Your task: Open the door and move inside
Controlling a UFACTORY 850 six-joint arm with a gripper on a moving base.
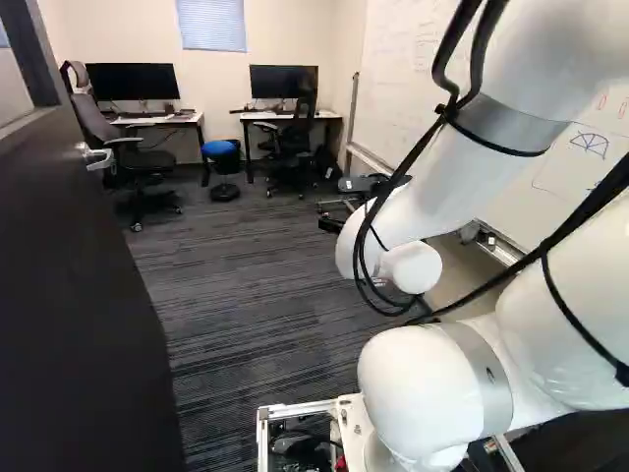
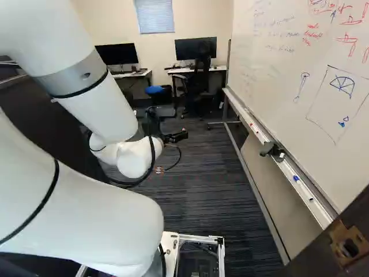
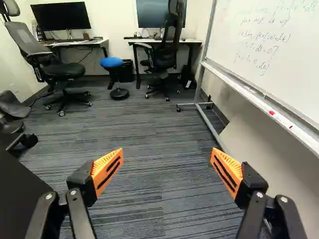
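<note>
Door (image 1: 79, 295): we see it open, at left of the left base view, handle (image 1: 96, 157) on it.
Tool (image 2: 174, 137): we have it wide, above floor (image 1: 246, 265), between door and whiteboard (image 2: 277, 63).

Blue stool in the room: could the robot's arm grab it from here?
Probably not without driving closer: the stool stands well beyond the open pincer, over near the desks. The way there looks free, though, with just carpet in between.
</note>
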